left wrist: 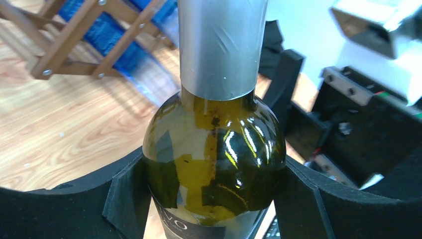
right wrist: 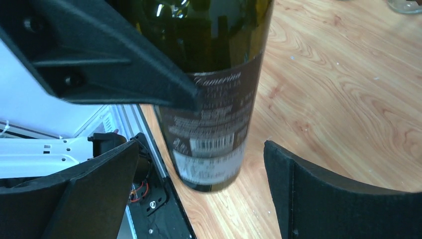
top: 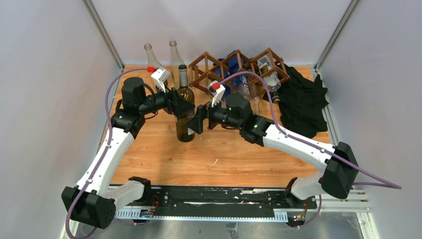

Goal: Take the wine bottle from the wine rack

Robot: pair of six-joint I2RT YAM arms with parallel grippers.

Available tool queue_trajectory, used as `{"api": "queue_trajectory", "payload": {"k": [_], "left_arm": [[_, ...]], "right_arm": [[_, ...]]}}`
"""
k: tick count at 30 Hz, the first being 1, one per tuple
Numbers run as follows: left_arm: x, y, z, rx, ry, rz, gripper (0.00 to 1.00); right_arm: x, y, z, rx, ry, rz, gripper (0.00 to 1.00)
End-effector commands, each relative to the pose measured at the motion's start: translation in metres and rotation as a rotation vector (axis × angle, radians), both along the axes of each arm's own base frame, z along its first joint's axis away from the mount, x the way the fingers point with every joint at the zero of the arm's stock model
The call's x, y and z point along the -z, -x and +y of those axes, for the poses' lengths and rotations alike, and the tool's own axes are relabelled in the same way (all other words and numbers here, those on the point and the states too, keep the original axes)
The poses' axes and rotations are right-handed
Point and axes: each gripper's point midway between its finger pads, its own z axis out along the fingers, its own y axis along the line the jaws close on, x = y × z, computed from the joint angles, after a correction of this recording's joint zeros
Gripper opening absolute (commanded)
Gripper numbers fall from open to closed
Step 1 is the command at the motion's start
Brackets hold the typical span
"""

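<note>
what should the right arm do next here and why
Probably close the right gripper on the wine bottle. Its jaws are open, with a gap to the glass on both sides, while the left gripper is clamped on the bottle's shoulder. The bottle looks to be held upright above the table, off the wine rack.

wine bottle (left wrist: 214,149): glossy dark green glass, matt silver foil on neck, dark paper label. table (top: 224,154): smooth light wood, visible grain. wine rack (top: 209,69): brown wood slats, metal rivets. cloth (top: 301,104), right of frame: matt black. right pincer fingers (right wrist: 318,199): matt black.
</note>
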Motion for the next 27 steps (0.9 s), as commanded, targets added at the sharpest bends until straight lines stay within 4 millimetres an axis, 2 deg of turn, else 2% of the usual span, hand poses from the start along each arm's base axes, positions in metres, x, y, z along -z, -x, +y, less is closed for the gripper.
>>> {"api": "queue_trajectory", "payload": {"k": [1,4,11,13,15,16,17,18,20,22,24,27], "left_arm": [[-0.062,0.023,-0.017,0.144,0.158,-0.087,0.0],[-0.072,0.033,-0.022,0.202,0.195,-0.086,0.0],[-0.086,0.041,-0.026,0.242,0.252,-0.085,0.0],[-0.087,0.042,-0.026,0.244,0.253,-0.085,0.0],[-0.082,0.04,-0.024,0.228,0.237,-0.07,0.29],[-0.079,0.038,-0.022,0.214,0.223,-0.063,0.62],[-0.077,0.034,-0.02,0.194,0.211,-0.059,0.8],[-0.078,0.031,-0.017,0.175,0.202,-0.063,0.9],[-0.082,0.024,-0.011,0.137,0.196,-0.081,0.99],[-0.089,0.018,-0.007,0.112,0.199,-0.1,1.0],[-0.094,0.012,-0.003,0.097,0.205,-0.103,1.0],[-0.096,0.005,0.0,0.096,0.217,-0.098,0.98]], "right_arm": [[-0.007,0.003,0.021,-0.048,-0.056,-0.058,1.0],[-0.005,0.009,0.03,-0.099,-0.077,-0.035,1.0],[0.001,0.018,0.042,-0.154,-0.096,-0.005,0.99],[0.0,0.016,0.041,-0.143,-0.097,-0.012,0.88],[0.0,0.014,0.038,-0.123,-0.088,-0.025,0.71],[0.001,0.013,0.036,-0.114,-0.078,-0.029,0.63],[0.002,0.011,0.035,-0.105,-0.066,-0.032,0.54],[0.004,0.011,0.034,-0.1,-0.053,-0.034,0.45],[0.008,0.01,0.031,-0.09,-0.024,-0.045,0.23],[0.013,0.01,0.03,-0.079,0.005,-0.051,0.07],[0.018,0.011,0.03,-0.076,0.032,-0.053,0.0],[0.018,0.013,0.031,-0.08,0.044,-0.068,0.0]]}}
